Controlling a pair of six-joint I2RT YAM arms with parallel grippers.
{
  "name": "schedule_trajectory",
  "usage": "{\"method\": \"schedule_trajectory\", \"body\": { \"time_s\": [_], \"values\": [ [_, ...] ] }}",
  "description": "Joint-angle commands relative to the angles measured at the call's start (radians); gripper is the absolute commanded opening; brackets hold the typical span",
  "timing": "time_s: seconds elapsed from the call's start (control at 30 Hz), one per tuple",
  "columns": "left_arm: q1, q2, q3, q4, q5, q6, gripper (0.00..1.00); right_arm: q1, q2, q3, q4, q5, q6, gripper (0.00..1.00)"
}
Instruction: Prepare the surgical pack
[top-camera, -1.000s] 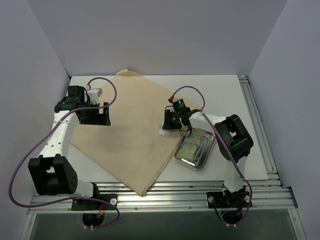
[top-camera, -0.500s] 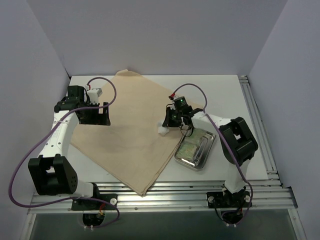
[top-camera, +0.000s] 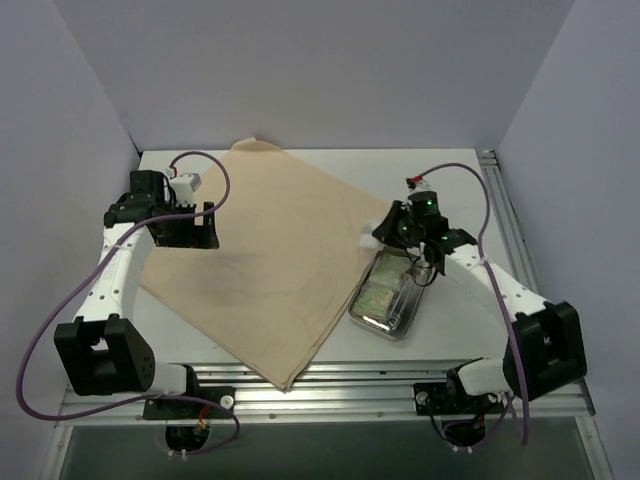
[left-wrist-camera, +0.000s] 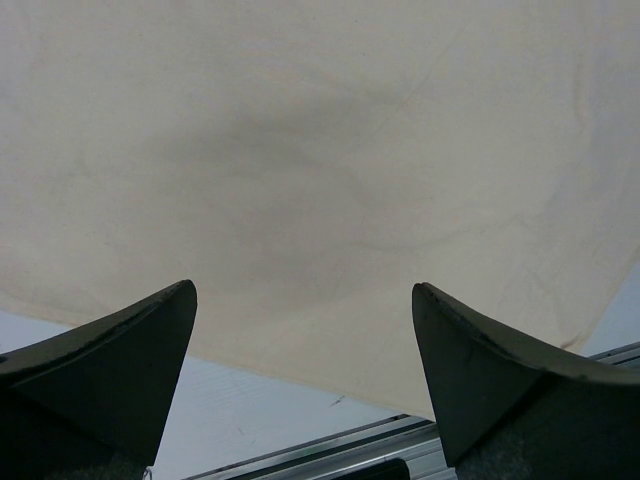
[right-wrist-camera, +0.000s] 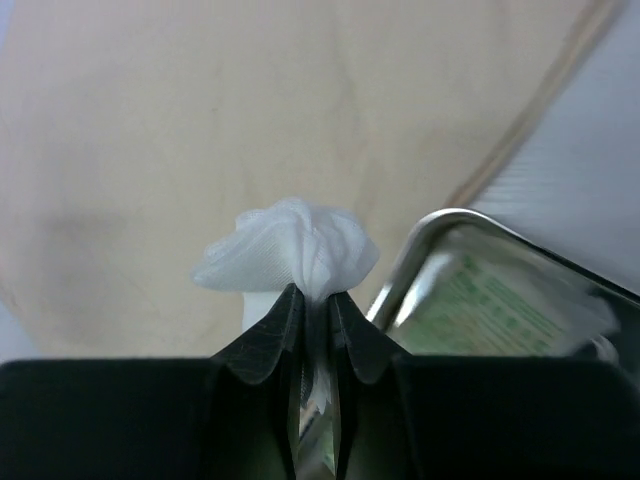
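Surgical pack cloth (top-camera: 270, 260) lies flat on white table (top-camera: 460, 190), corners pointing diamond-wise. Your right gripper (right-wrist-camera: 318, 300) is clamped on white gauze pad (right-wrist-camera: 290, 248), which bunches out past the fingertips above cloth's right edge. Steel tray (top-camera: 385, 330) sits just beside that edge, green packet (top-camera: 375, 297) inside. Your left gripper (left-wrist-camera: 303, 290) hangs over cloth's left part, fingers spread wide, nothing between them.

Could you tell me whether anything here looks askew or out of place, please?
The tan cloth lies turned corner-on to the table. Its near corner overhangs the front rails and its far corner is curled up. The white gauze pinched in the right gripper is bunched, not flat.
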Motion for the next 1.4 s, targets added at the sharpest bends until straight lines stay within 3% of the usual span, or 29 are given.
{"method": "schedule_trajectory", "body": {
  "time_s": [0.0,0.17,0.33,0.67,1.23,1.37],
  "values": [
    [0.011,-0.036,0.028,0.015,0.04,0.013,0.99,-0.085,-0.191,-0.096,-0.132,0.085,0.049,0.0],
    [0.014,-0.043,0.028,0.012,0.058,0.014,0.99,-0.187,-0.3,-0.242,-0.23,0.134,0.056,0.0],
    [0.019,-0.06,0.024,0.009,0.064,0.017,0.99,-0.244,-0.329,-0.346,-0.169,0.112,0.085,0.0],
    [0.028,-0.059,0.02,0.012,0.07,0.02,0.99,-0.25,-0.287,-0.424,-0.022,0.099,0.144,0.0],
    [0.039,-0.059,0.019,0.009,0.081,0.02,0.99,-0.251,-0.184,-0.415,-0.02,0.18,0.11,0.0],
    [0.039,-0.056,0.025,0.006,0.084,0.02,0.99,-0.251,-0.181,-0.4,-0.043,0.196,0.086,0.14]
  ]
}}
